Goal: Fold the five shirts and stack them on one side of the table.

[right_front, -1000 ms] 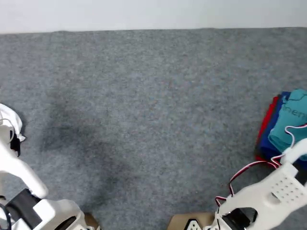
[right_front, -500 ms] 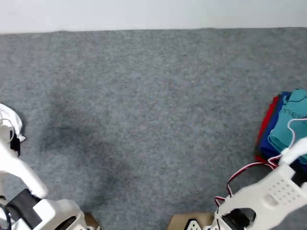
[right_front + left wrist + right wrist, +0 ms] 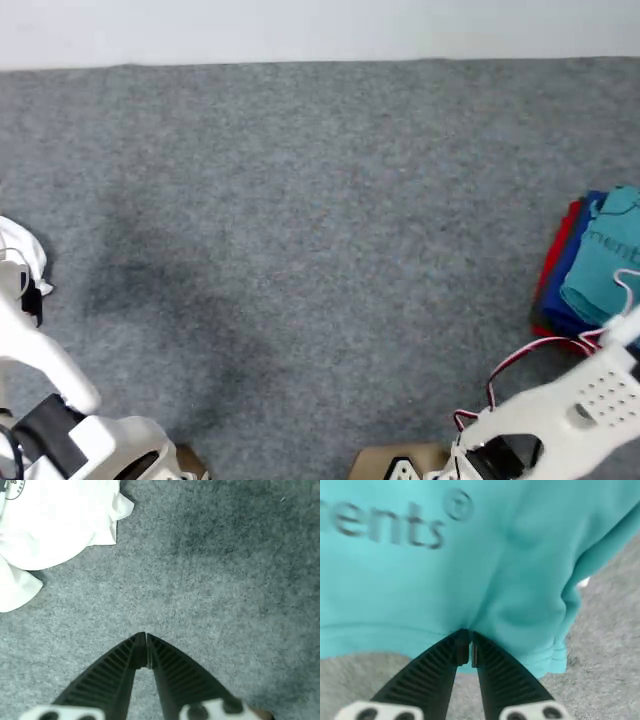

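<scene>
A folded teal shirt [image 3: 610,265] tops a stack at the table's right edge, over a blue shirt [image 3: 566,262] and a red shirt [image 3: 551,262]. My right gripper [image 3: 465,640] is shut, its tips meeting just above the hem of the teal shirt [image 3: 445,555], with no cloth seen between them. A crumpled white shirt [image 3: 20,250] lies at the table's left edge. My left gripper [image 3: 146,642] is shut over bare mat, a short way off from the white shirt [image 3: 50,520].
A grey felt mat [image 3: 320,220] covers the table up to a white wall at the back. The right arm [image 3: 570,420], with its red and white cable, stands at the front right, and the left arm [image 3: 40,360] at the front left.
The right arm has drawn back toward the front right corner, uncovering more of the teal shirt. The left arm and the white shirt have not moved.
</scene>
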You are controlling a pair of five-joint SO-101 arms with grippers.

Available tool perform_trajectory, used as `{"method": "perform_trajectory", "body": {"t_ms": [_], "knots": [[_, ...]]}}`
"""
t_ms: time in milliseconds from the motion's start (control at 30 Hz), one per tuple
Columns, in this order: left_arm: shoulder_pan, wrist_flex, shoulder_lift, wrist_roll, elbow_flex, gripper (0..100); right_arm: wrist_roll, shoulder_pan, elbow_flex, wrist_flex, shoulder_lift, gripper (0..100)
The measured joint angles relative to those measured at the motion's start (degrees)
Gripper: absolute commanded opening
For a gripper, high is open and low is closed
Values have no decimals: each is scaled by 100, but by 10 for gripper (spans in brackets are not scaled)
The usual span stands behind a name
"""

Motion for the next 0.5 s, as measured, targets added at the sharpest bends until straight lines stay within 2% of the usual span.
{"method": "perform_trajectory", "body": {"t_ms": [233,500], "knots": [[0,0,0,0,0,7,334,607,0,0,229,9],[0,-62,0,0,0,7,343,176,-79,0,-545,10]]}}
